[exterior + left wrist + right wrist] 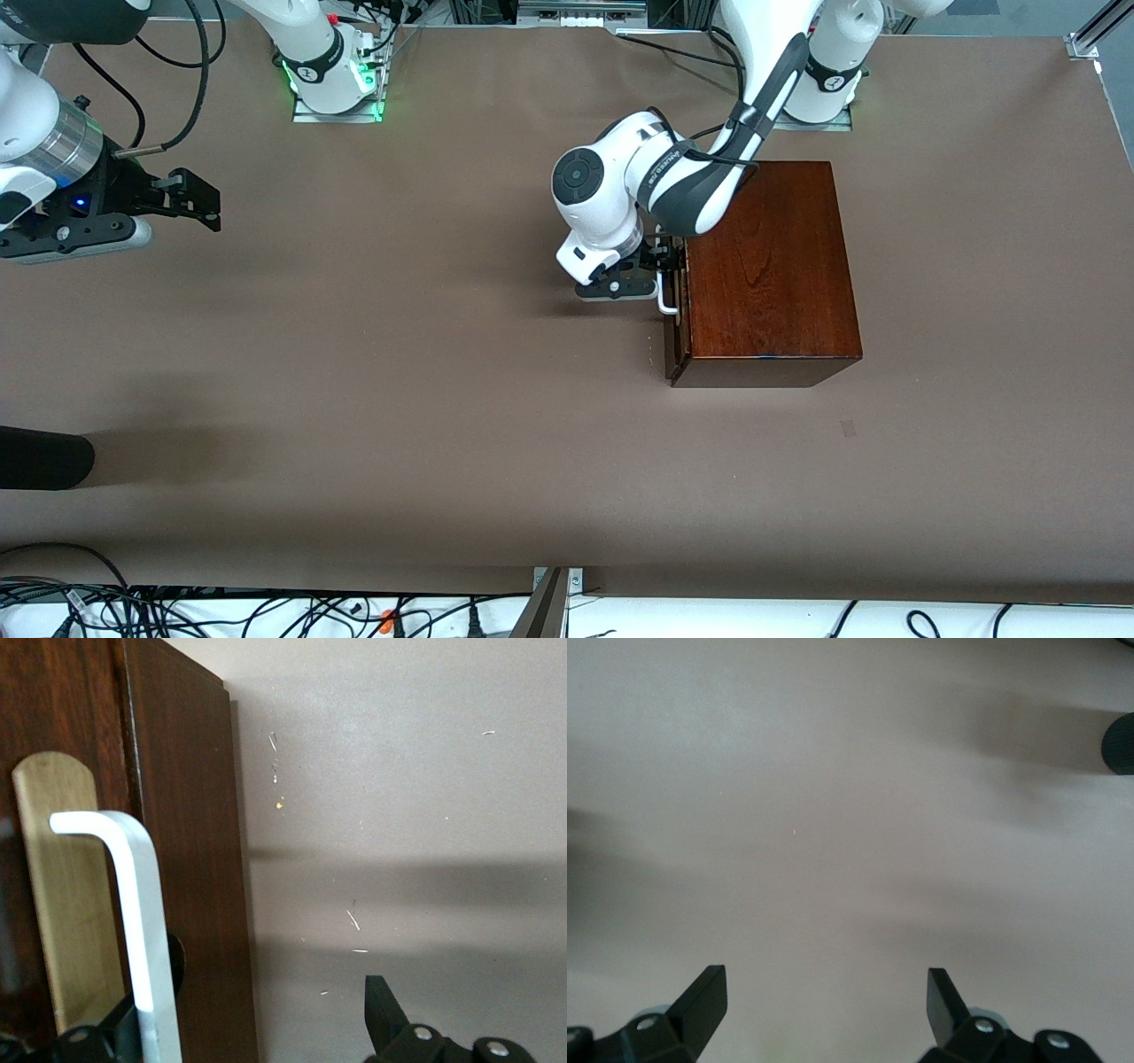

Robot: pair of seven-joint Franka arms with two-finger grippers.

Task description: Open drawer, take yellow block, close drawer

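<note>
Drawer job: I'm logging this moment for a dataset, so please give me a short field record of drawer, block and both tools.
drawer: shut or nearly so, in the wooden box
handle: white bar, between the left tool's fingers
left tool: at the handle, open
right tool: open, over bare table at the right arm's end, waiting
yellow block: not visible

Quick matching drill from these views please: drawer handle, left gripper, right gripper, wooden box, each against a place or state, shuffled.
1. drawer handle
2. left gripper
3. right gripper
4. wooden box

A. open, waiting over bare table at the right arm's end
B. dark reddish-brown, near the left arm's base
C. white bar
D. open, fingers either side of the handle

Pairs: 1-C, 2-D, 3-A, 4-B
</note>
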